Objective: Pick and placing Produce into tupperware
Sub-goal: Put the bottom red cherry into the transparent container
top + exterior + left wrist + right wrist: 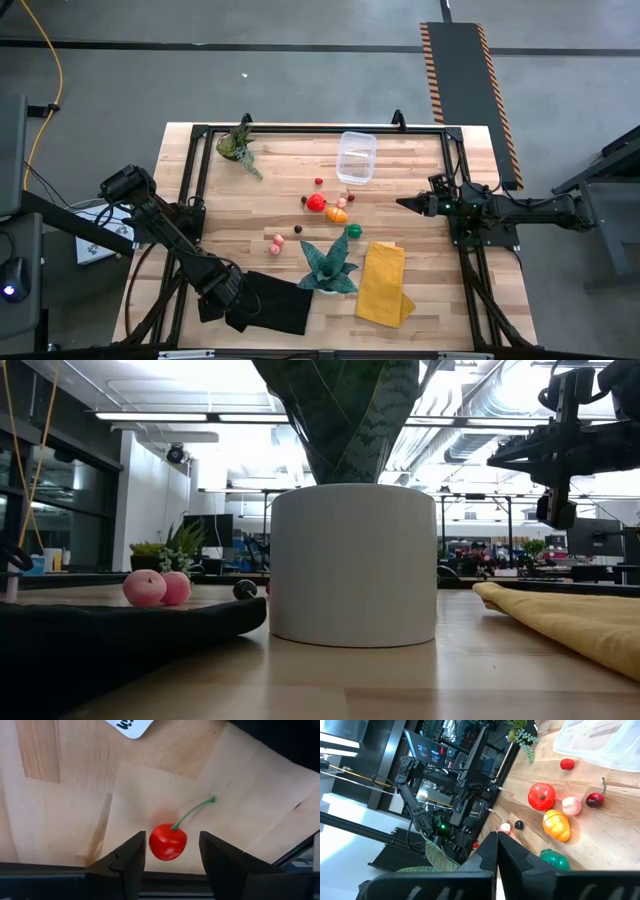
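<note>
My left gripper [225, 293] hangs open over the table's near-left part, beside a dark cloth [275, 303]. In the left wrist view a red cherry [168, 842] with a green stem lies on the wood between its two fingers [131, 860]; I see no touch. My right gripper [405, 203] is shut and hovers above the table's right side, pointing left toward the produce. A red piece [316, 203], an orange one [338, 213], a green one [353, 231], pink ones [277, 242] and a dark one [298, 229] lie mid-table. The clear tub [356, 157] stands beyond them.
A teal spiky plant in a white pot [330, 265] stands near the table's near edge, with a folded yellow cloth [385, 283] to its right. A small leafy plant [238, 145] sits at the far-left corner. A black frame rail [320, 128] runs along the table's edges.
</note>
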`<state>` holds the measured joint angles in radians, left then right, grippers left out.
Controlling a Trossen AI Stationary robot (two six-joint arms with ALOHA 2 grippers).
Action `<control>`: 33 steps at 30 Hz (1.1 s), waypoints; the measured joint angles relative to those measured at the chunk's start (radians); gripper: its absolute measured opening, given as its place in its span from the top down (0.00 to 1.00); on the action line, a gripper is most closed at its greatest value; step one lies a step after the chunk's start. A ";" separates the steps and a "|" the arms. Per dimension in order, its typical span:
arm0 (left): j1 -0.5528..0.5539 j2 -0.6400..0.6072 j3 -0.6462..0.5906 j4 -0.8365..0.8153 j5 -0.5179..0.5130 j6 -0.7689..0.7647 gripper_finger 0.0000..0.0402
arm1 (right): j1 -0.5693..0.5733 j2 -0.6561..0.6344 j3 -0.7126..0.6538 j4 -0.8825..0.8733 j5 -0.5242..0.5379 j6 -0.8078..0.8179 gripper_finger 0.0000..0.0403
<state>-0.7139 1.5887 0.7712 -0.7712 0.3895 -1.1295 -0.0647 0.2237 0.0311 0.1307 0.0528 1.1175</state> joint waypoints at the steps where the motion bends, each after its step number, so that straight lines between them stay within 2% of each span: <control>1: 0.000 0.000 0.000 0.000 0.000 0.000 0.57 | 0.000 0.000 0.000 0.000 0.000 0.000 1.00; 17: 0.000 0.021 -0.001 0.025 0.029 0.000 0.57 | 0.000 0.000 0.000 0.000 0.000 0.000 1.00; 27: 0.000 0.020 0.000 0.031 0.029 0.000 0.67 | 0.000 0.000 0.000 -0.004 0.000 0.000 1.00; 33: -0.001 0.020 0.000 0.031 0.029 0.001 0.68 | 0.000 0.000 0.000 -0.007 0.000 0.000 1.00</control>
<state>-0.7147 1.6085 0.7708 -0.7399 0.4183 -1.1287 -0.0650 0.2241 0.0311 0.1237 0.0528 1.1178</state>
